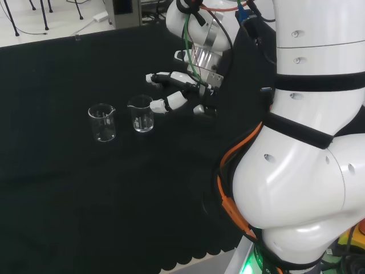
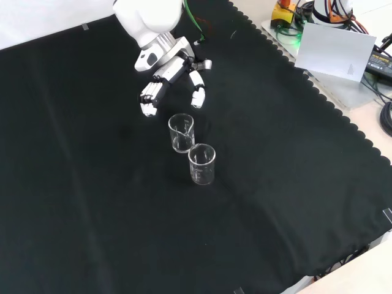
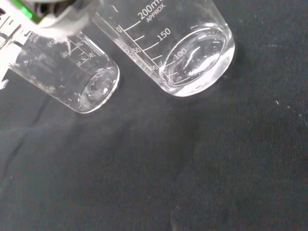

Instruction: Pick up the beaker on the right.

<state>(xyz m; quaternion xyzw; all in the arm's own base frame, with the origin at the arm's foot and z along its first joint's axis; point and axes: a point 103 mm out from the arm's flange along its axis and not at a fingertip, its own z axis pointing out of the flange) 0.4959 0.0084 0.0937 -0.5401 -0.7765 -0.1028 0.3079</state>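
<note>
Black cloth (image 2: 92, 184) covers the bench, scalloped along its edge in the front view. White arm links (image 1: 308, 142) bulk large at the right of the head view, with an orange cable down their side. The hand (image 1: 188, 94) reaches out leftward in the head view, fingers (image 1: 165, 104) spread apart and only gently bent, holding nothing; one fingertip sits just beside the rim of the right beaker (image 1: 141, 113). The front view gives the gap better: the hand (image 2: 168, 70) hangs above the nearer-to-arm beaker (image 2: 182, 132), fingertips short of the glass. Left beaker (image 1: 102, 122) stands upright just beside it, apart. The wrist view alone shows printed graduation marks on both beakers (image 3: 192, 48) and their clear, seemingly empty bottoms
</note>
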